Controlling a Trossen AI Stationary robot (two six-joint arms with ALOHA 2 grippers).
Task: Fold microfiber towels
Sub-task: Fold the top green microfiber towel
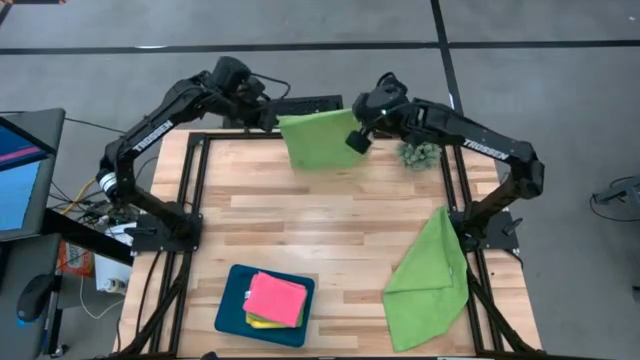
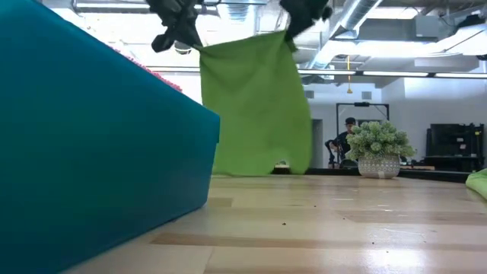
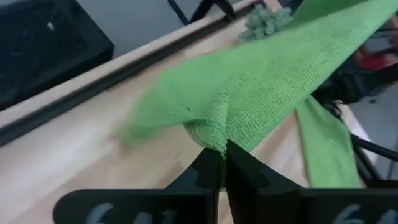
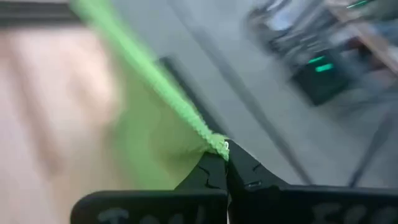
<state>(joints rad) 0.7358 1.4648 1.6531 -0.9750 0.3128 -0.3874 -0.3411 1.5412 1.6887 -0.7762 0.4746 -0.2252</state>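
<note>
- Left gripper point(image 1: 272, 120), up at about eleven o'clock over the far edge of the table point(image 1: 330, 215), is pinched tight on one top corner of a lime green towel point(image 1: 320, 140).
- Between the two arms that towel hangs stretched like a curtain; from table height its bottom edge seems to reach the wood, though I cannot be sure it touches.
- Right gripper point(image 1: 357, 135), at about one o'clock, is clamped on the towel's other top corner, its fingers point(image 4: 208, 177) closed on a bunched bit of the cloth.
- Just past it, near the far right corner, sits a small spiky green plant point(image 1: 420, 154) in a pale pot.
- Down at about seven o'clock a dark teal tray point(image 1: 232, 305) holds a folded pink towel point(image 1: 277, 298) lying on top of a yellow towel point(image 1: 262, 322).
- Over at four o'clock a second green towel point(image 1: 432, 280) lies loosely folded, flat on the table beside the right-hand black rail.
</note>
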